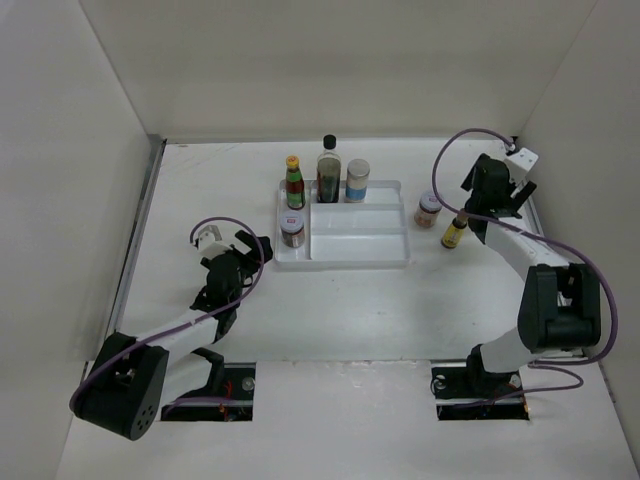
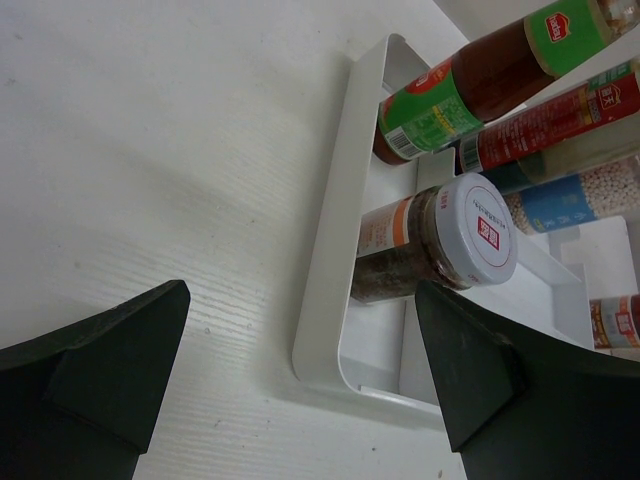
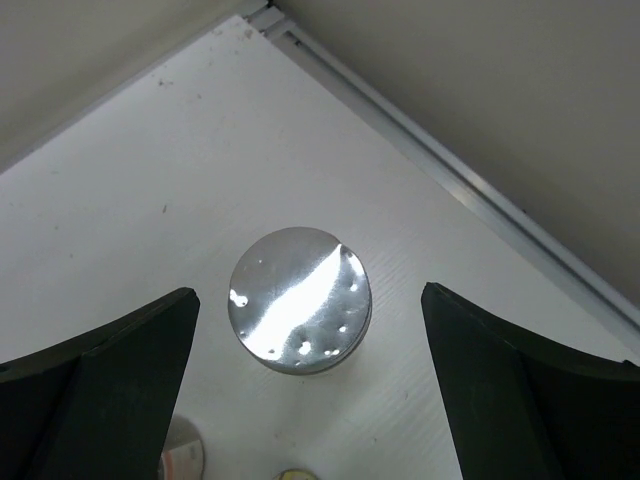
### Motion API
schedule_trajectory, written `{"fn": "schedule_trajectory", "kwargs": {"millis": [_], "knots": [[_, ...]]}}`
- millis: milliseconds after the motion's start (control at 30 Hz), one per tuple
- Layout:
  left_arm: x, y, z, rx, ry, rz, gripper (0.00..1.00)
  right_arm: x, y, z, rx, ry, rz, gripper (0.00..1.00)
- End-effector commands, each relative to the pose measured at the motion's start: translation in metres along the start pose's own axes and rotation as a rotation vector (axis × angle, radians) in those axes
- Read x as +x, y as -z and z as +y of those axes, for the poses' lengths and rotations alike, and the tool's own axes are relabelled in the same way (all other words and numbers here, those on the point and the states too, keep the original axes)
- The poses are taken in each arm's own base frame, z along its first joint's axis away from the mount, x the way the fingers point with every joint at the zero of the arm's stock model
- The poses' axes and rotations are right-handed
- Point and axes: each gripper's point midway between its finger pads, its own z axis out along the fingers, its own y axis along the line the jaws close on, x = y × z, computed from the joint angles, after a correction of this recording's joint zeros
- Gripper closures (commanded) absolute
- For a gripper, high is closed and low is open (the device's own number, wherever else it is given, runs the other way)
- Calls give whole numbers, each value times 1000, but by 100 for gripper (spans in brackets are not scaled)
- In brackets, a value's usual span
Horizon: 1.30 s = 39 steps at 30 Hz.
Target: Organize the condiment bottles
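The tabletop (image 1: pixel 350 330) carries everything, and the white tray (image 1: pixel 360 240) sits mid-way across it toward the far side. By my count four of the seven containers are already in the tray, so I judge the job a little over half done.

Along the tray's far side stand the tall dark bottle (image 1: pixel 329 172) with its black cap, the red sauce bottle (image 1: pixel 294 183) with its yellow cap at the left corner, and the blue-labelled shaker (image 1: pixel 357 181) to the right of the tall one. The white-lidded jar (image 2: pixel 440 245) stands upright in the near-left part of the tray. The tray's big middle section is bare (plenty of room for the rest).

Three things are left out on the tabletop to the right of the tray. The silver-topped shaker (image 3: pixel 300 300) stands upright near the far right corner, and my right fingers (image 3: pixel 110 370) are spread wide on either side of it, touching nothing. The short jar (image 1: pixel 429 210) is just beside the tray's right wall. The small dark bottle (image 1: pixel 454 234) with the yellow cap is smallest, close to that jar.

My left fingers (image 2: pixel 100 370) are also wide apart and empty, low over the tabletop near the tray's left corner.
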Motion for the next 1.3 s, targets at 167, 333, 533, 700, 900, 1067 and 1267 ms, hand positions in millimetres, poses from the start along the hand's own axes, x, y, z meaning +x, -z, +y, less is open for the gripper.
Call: {"fn": "schedule_trajectory", "kwargs": {"millis": [167,333,533,700,900,1067,1267], "knots": [[-17,-6,-18,47,31,-42,0,6,-36,22,-72,-58,47,6],[-16,-6,-17,46,31,-37,0,-7,-36,22,-69,-88,-2,42],[-14,-8,-17,50,31,-30,0,-89,-2,29,-93,-112,-236,49],[-20,-6,-18,56,39,-51,0,-133,55,91,-319,-159,-362,50],[-25,-4,-15,55,45,-68,0,-108,98,178,-568,-130,-293,51],[-25,-3,-14,57,48,-70,0,-78,113,218,-653,-94,-242,50],[-24,-4,-14,57,48,-65,0,-30,117,241,-700,-42,-153,50]]}}
